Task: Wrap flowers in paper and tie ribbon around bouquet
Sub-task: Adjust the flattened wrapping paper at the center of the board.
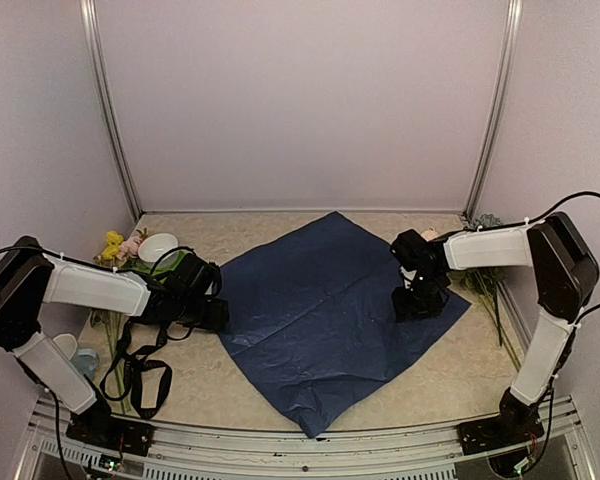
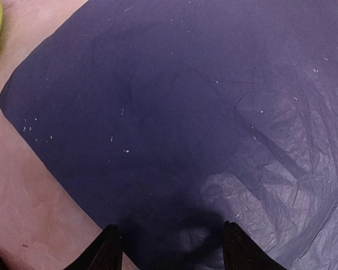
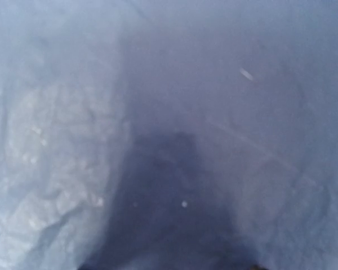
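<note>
paper [image 1: 330, 310]: lay spread flat on the surface [image 1: 400, 400], navy side up, one corner pointing near, between the two arms.
left gripper [image 2: 172, 247]: jaws stood apart, low over the paper's left corner, with one finger at the paper's edge and the other over the sheet.
right gripper [image 1: 420, 300]: pointed down onto the right part of the paper; its wrist view was blurred, but it was part open.
flowers [image 1: 120, 245]: yellow and pink blooms lay far left, off the paper.
stems [image 1: 492, 300]: more green stems lay right of the paper, by the right wall, partly behind the right arm.
ribbon [image 1: 135, 370]: black loops lay near left, below the left arm, off the paper.
bowl [image 1: 158, 246]: white, just beside the far-left flowers.
saucer [image 1: 183, 265]: green, between the bowl and the paper, partly hidden by the left arm; its contents could not be seen.
</note>
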Action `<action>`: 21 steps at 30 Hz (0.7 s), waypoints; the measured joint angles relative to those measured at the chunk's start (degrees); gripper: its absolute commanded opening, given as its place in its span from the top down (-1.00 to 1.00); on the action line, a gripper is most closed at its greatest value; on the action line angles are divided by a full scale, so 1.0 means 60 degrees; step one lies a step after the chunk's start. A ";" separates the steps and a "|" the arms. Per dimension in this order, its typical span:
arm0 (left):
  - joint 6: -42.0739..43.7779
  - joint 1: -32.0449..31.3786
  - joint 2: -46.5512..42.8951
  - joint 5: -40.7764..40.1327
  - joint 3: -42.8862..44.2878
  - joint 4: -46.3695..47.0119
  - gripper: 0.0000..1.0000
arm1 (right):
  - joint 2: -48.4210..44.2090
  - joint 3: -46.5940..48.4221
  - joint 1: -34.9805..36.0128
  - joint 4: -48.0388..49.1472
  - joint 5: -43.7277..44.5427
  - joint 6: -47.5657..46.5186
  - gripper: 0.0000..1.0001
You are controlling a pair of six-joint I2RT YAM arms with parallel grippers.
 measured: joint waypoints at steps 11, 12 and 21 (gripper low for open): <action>0.0466 0.0011 0.0306 0.0678 0.0069 0.0062 -0.21 | -0.1067 0.0361 -0.1239 -0.0678 0.0452 -0.1093 -0.04; 0.0503 0.0000 0.0266 0.0754 0.0091 0.0018 -0.28 | -0.1224 0.0346 -0.1486 -0.0739 0.0546 -0.1104 0.03; 0.1446 -0.0426 -0.1359 0.1056 0.2379 -0.1552 -0.76 | -0.1865 -0.0721 -0.4098 -0.0739 0.1526 -0.1585 0.20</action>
